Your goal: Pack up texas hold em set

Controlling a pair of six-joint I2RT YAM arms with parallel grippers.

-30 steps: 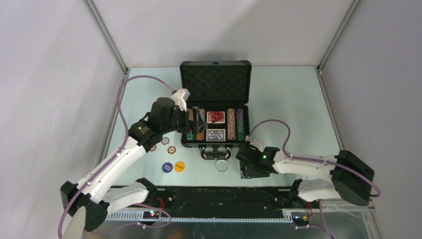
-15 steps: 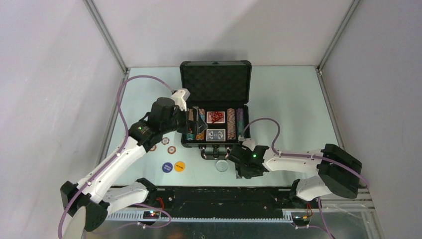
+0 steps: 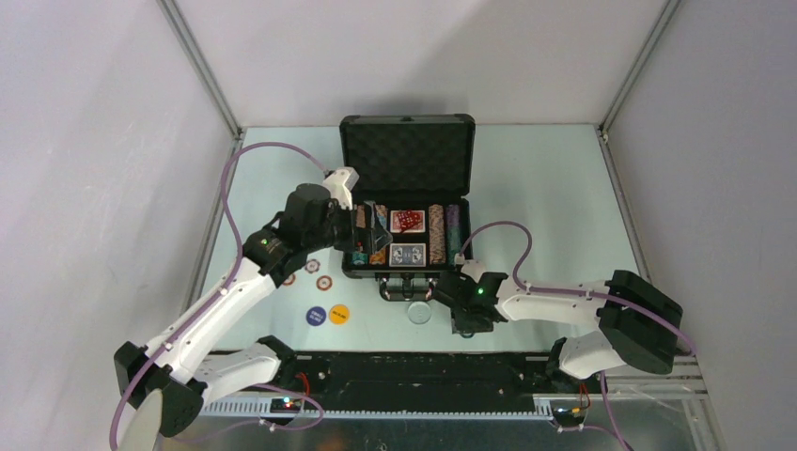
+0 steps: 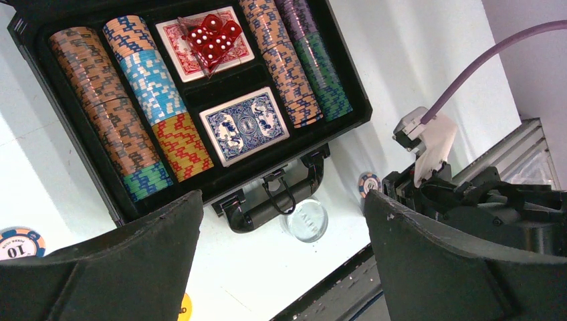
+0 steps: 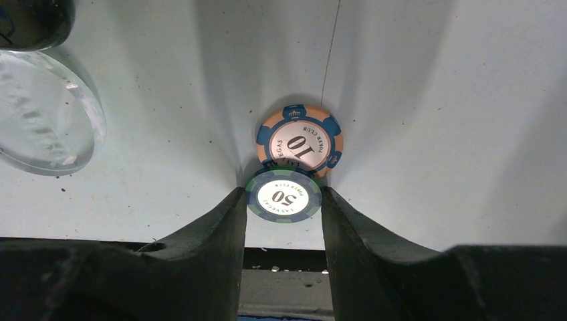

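On the pale green table between grey walls, right hand grips a green chip (left hand gapes empty).

black case, red white-dotted dice, blue-backed deck, red-backed deck; green-and-blue chip, orange-and-blue chip, pale green counter.

The left gripper is seen with its jaws spread wide and nothing held between them, one finger at 7 o'clock and the other at 5 o'clock. An open black case is shown toward 11 o'clock, lined with rows of striped poker chips. Red dice are piled on a red-backed deck, with a blue-backed deck placed at its 6 o'clock. A clear round button is seen just beside the case handle. A loose chip is seen near the right arm at 3 o'clock.
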